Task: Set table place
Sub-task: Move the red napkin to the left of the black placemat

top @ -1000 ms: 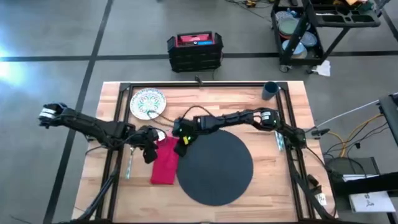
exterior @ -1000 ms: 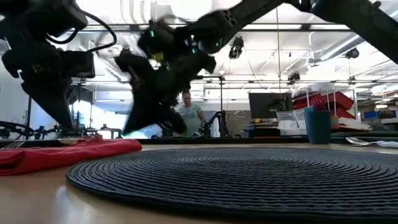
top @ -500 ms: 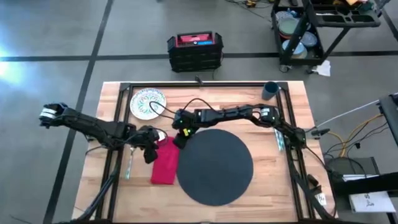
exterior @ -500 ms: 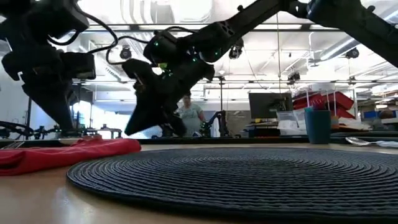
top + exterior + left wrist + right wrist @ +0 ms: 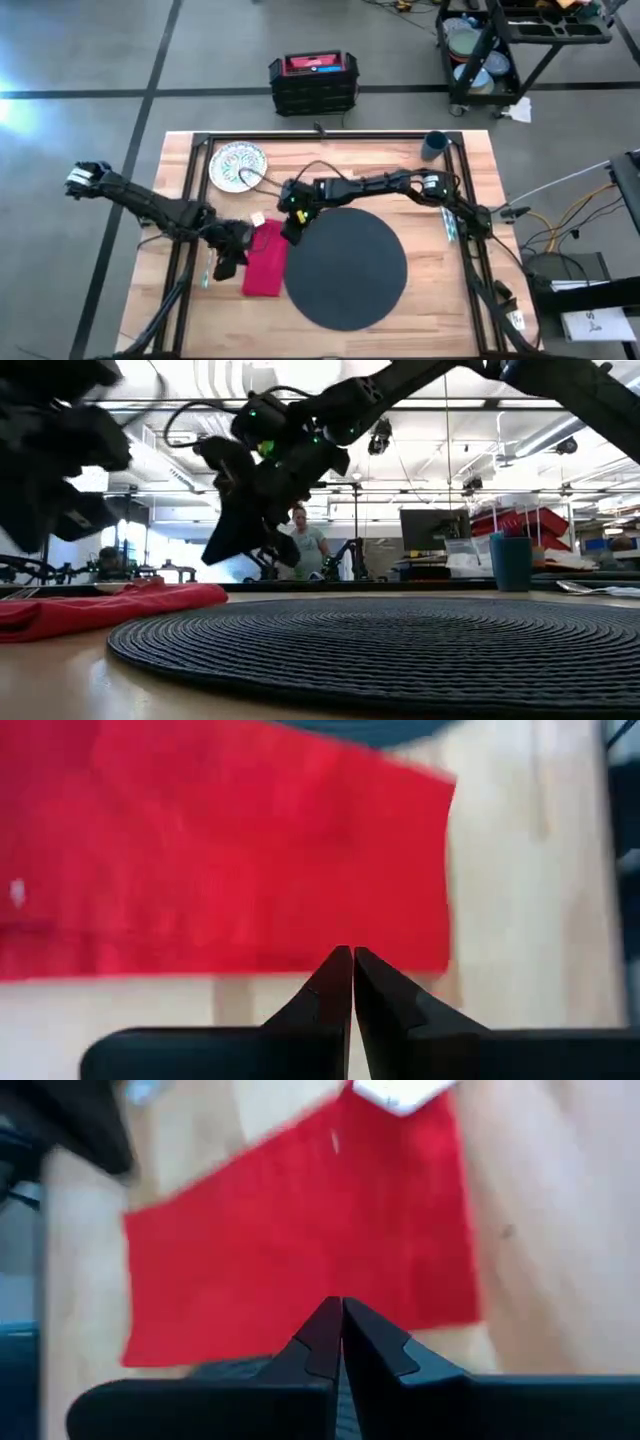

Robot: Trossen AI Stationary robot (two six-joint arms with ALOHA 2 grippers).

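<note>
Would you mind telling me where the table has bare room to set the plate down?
The round mat is bare across its whole top. Open wood also lies between the plate and the blue cup. It is crowded at the mat's left edge: the red napkin, the left gripper and the right gripper cluster there.

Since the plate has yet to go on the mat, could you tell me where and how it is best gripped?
Grip the white plate at its rim, coming from above. It lies flat on the table near the far left corner, so only the raised edge offers a hold. I would pick the edge facing the mat, nearest the right hand.
</note>
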